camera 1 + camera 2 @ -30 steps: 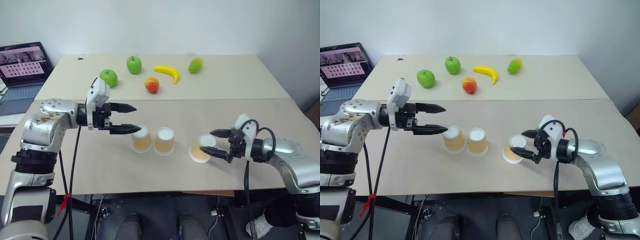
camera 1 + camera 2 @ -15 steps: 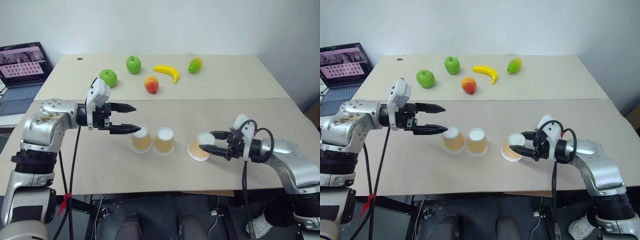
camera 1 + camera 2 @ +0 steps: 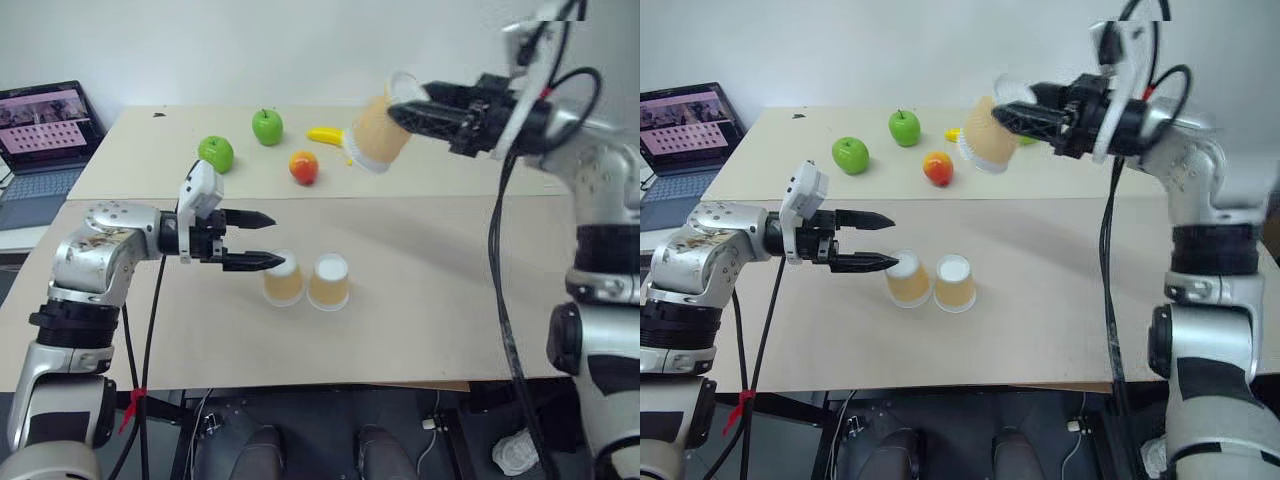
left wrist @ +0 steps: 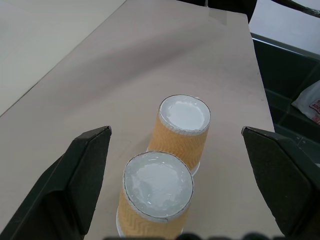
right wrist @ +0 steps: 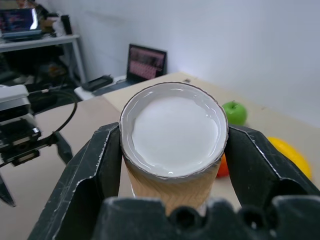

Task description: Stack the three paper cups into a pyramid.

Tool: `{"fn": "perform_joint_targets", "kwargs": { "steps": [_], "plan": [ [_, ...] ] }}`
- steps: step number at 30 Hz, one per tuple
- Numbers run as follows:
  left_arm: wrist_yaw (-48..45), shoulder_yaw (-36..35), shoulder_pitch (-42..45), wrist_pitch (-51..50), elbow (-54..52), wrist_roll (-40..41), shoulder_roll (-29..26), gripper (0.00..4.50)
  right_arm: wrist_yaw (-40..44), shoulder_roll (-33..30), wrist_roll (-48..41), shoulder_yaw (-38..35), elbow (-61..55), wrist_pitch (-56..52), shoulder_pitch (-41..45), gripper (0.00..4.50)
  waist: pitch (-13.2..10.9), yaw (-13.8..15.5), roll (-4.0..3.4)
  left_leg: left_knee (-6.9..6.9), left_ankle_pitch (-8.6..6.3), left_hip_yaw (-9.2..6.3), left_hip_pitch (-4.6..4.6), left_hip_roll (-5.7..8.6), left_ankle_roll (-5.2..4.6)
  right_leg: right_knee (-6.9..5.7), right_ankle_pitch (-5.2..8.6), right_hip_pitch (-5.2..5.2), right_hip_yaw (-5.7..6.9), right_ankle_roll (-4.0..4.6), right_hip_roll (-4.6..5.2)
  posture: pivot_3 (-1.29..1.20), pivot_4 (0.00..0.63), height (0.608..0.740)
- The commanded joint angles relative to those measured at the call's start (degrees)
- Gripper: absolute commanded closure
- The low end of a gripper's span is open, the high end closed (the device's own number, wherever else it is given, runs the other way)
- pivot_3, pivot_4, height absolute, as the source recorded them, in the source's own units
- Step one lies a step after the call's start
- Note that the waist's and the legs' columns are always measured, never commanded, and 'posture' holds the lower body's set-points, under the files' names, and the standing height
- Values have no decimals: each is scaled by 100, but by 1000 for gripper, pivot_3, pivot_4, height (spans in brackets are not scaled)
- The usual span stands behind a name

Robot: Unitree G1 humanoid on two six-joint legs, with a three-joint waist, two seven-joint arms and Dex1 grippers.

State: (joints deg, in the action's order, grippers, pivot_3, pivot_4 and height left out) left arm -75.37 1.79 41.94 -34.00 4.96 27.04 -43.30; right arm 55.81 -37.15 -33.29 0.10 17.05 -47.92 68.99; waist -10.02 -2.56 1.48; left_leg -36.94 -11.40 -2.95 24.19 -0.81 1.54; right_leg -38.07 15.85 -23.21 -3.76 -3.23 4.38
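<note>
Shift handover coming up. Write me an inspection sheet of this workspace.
Surface: beige table, two boards butted together.
Job's things: two paper cups upside down, side by side; third cup held in the air, tilted.
Clutter: two green apples, red apple, banana.
Grippers: left gripper open beside the pair; right gripper shut on third cup.
Cables: black cables along both arms.
Surroundings: laptop, white wall.

A lab or office test room: a plain beige surface (image 3: 450,300) against a bare white wall (image 3: 300,50), an open laptop (image 3: 45,140) on a side desk left of the surface, and toy fruit laid out near the wall.
</note>
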Motion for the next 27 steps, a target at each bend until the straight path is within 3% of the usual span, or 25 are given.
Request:
{"fn": "perform_joint_targets", "kwargs": {
  "steps": [1,9,27],
  "plan": [
    [-22,-18,96,104,-97,14,15,0,799,172,326,806,115,-66,512,1724,0,-7,-1,-1,1,-3,7,-2,0,-5,0,-9,1,0,-3,0,150,732],
    [27,-99,-47,19,-286,87,-60,0,1729,434,814,1762,-260,77,697,1724,-1,-7,-2,-3,1,-6,11,-2,0,-14,0,-13,2,0,-3,0,150,732],
    [138,-199,-161,-107,-465,135,-121,0,1712,872,1287,1835,-477,198,594,1724,-1,-13,-3,-3,2,-8,9,-2,3,-20,0,-14,4,0,-4,0,150,732]
  ]
}}
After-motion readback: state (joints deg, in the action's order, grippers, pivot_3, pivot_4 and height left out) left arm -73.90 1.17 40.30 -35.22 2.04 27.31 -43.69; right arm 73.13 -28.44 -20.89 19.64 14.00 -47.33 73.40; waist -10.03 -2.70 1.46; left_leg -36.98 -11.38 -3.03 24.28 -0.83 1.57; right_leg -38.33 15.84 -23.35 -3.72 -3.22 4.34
